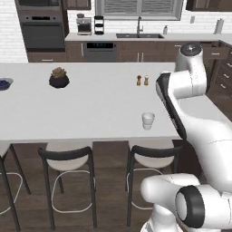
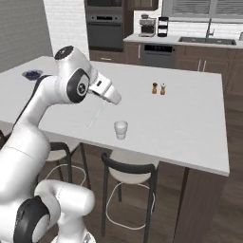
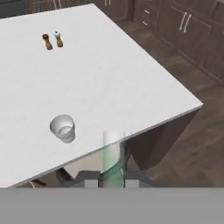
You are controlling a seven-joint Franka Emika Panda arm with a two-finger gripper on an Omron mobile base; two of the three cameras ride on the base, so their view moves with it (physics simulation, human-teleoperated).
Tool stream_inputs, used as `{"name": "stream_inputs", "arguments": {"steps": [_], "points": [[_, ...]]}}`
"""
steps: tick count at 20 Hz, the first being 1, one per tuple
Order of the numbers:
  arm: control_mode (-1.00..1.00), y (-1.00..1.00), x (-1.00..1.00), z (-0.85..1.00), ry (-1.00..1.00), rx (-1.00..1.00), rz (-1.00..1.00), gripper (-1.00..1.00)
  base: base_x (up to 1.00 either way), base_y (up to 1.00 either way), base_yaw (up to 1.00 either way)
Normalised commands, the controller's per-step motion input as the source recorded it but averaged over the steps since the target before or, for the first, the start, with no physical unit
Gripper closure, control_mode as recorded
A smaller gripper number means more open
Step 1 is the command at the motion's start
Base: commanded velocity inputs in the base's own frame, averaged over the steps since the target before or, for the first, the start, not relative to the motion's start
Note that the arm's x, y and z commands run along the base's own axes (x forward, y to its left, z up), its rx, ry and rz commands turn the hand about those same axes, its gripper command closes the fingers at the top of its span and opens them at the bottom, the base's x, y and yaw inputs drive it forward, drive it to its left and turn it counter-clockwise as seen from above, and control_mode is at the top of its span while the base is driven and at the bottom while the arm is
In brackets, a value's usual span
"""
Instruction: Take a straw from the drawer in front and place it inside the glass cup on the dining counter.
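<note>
Gripper (image 3: 111,183) is clamped on the straw (image 3: 113,153); hand view shows the pale stick rising from between the dark fingertips. Right base view shows the straw (image 2: 96,115) slanting down-left from the hand, its lower end above the dining counter (image 2: 190,123), left of the glass cup (image 2: 120,129) and apart from it. Left base view hides the hand behind the arm's own links.

Glass cup (image 3: 62,128) stands upright near the counter's stool-side edge, nothing visible inside in hand view. Left base view shows the cup (image 1: 147,120) above a stool (image 1: 149,158). Shakers (image 2: 158,88) sit farther in from the cup. Potted plant (image 1: 59,78) is visible far left of the cup, with a dark bowl (image 1: 3,84) beyond it.
</note>
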Motion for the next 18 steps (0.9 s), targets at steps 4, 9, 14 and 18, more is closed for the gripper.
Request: {"name": "stream_inputs", "arguments": {"steps": [4, 9, 14, 18], "points": [[-1.00, -0.69, 0.07, 0.00, -0.47, -0.06, 0.42, 1.00, 0.00, 0.00, 0.00], [-1.00, -0.28, 0.31, 0.00, -0.33, 0.00, 0.47, 1.00, 0.00, 0.00, 0.00], [-1.00, 0.03, 0.24, 0.00, -0.26, 0.00, 0.40, 1.00, 0.00, 0.00, 0.00], [-1.00, 0.27, 0.28, 0.00, -0.17, 0.00, 0.25, 1.00, 0.00, 0.00, 0.00]]}}
